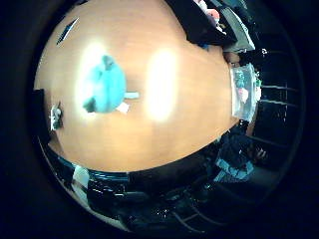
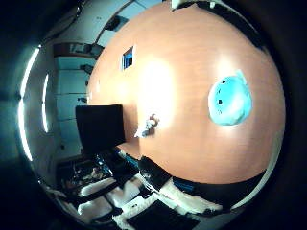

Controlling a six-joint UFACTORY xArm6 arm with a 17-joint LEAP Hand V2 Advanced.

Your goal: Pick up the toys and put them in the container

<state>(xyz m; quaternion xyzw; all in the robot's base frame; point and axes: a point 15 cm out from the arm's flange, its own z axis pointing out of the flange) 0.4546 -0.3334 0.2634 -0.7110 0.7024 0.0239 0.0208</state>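
A teal round plush toy (image 2: 230, 101) with a white tag lies on the orange-brown wooden table (image 1: 164, 134), well away from the palm. A small white and grey toy (image 2: 146, 127) lies further off on the table, close to a black box (image 2: 100, 125). At another edge of the table stands a clear plastic container (image 1: 244, 92) with teal and pink things inside. White and black parts of my hand (image 2: 158, 191) show at the rim of the thumb side view, high above the table and touching nothing.
A dark bin (image 1: 199, 25) with pink items stands at the table's edge beyond the clear container. A small blue-screened flat object (image 2: 127, 57) lies near another edge. Chairs and dark furniture surround the table.
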